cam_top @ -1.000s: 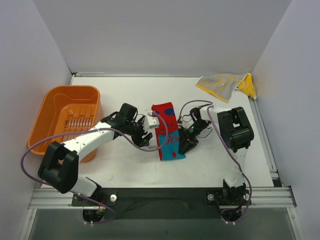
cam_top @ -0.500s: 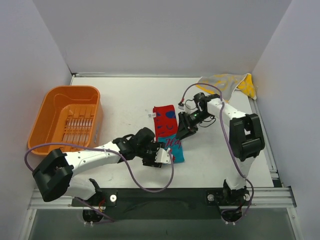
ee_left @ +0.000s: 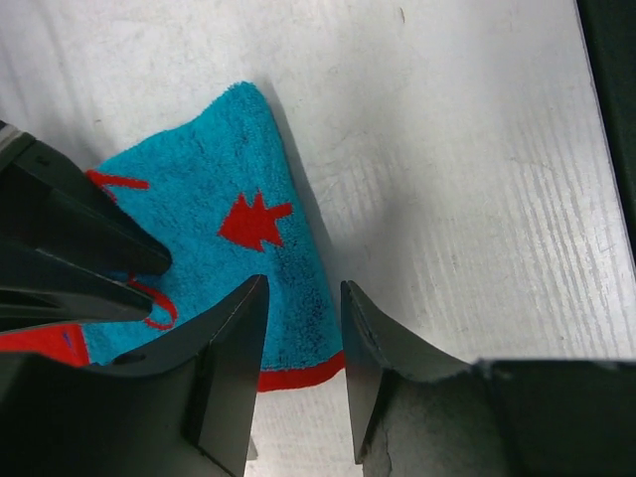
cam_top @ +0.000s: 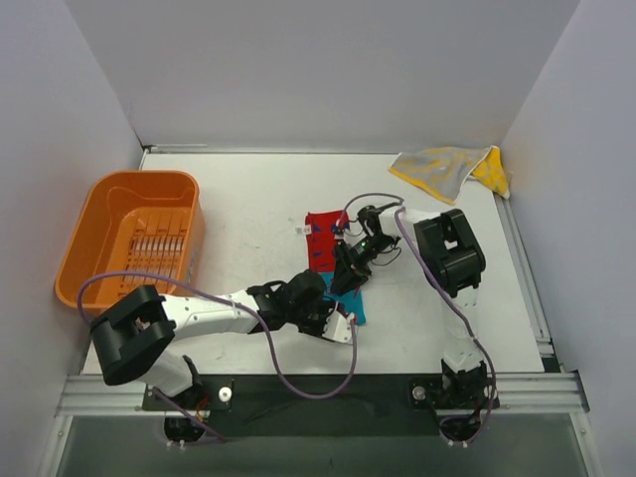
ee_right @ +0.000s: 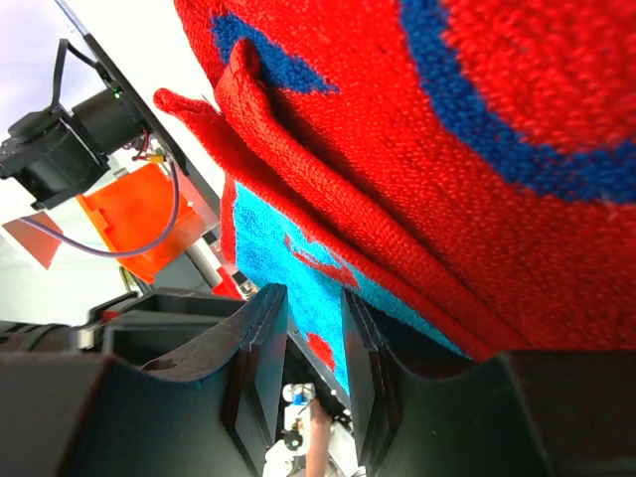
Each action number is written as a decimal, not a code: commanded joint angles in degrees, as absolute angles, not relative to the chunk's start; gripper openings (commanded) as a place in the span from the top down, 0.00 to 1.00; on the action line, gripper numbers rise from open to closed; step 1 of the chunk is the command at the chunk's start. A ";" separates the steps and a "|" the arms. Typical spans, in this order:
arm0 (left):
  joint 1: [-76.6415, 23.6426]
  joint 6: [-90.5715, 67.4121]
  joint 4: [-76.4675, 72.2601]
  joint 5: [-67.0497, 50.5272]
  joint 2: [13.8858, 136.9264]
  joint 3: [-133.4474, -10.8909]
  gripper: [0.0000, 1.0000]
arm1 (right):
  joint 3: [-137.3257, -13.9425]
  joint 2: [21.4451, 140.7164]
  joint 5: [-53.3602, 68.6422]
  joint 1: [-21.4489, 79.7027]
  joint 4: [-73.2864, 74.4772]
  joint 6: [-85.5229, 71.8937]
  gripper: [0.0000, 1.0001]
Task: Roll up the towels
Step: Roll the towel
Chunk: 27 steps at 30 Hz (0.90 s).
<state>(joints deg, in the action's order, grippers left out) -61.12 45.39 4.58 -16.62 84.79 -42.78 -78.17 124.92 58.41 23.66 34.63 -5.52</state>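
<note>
The red and turquoise towel (cam_top: 323,237) lies on the white table mid-scene, with a fold in its red half (ee_right: 298,149). My left gripper (cam_top: 347,324) is low at the towel's near turquoise end (ee_left: 219,179). Its jaws (ee_left: 303,290) stand slightly open over the red-edged corner and hold nothing. My right gripper (cam_top: 342,277) is down on the middle of the towel. Its jaws (ee_right: 308,303) stand a little apart with turquoise cloth showing between them. The right gripper's black fingers (ee_left: 70,248) show in the left wrist view. The yellow towel (cam_top: 449,167) lies crumpled at the far right corner.
An orange plastic tub (cam_top: 129,238) stands at the left side of the table, and it also shows in the right wrist view (ee_right: 139,219). White walls enclose the table on three sides. The right arm's elbow (cam_top: 447,253) is right of the towel.
The left gripper swung from the towel's left side round to its near end. The right gripper stayed near the towel's middle.
</note>
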 commanded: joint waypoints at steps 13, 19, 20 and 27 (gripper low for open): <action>-62.49 40.43 4.65 -14.93 90.35 -43.50 0.76 | -74.53 123.75 55.02 25.40 31.91 -5.71 0.70; -62.32 37.09 11.68 -17.75 87.63 -45.70 1.00 | -73.91 119.45 54.06 25.58 31.73 -5.36 0.68; -62.31 36.57 13.17 -18.19 86.84 -45.88 1.00 | -75.05 118.66 53.70 25.32 32.16 -5.10 0.66; -60.13 32.96 17.31 -22.23 84.64 -48.42 1.00 | -81.02 114.87 49.85 23.55 33.13 -3.87 0.62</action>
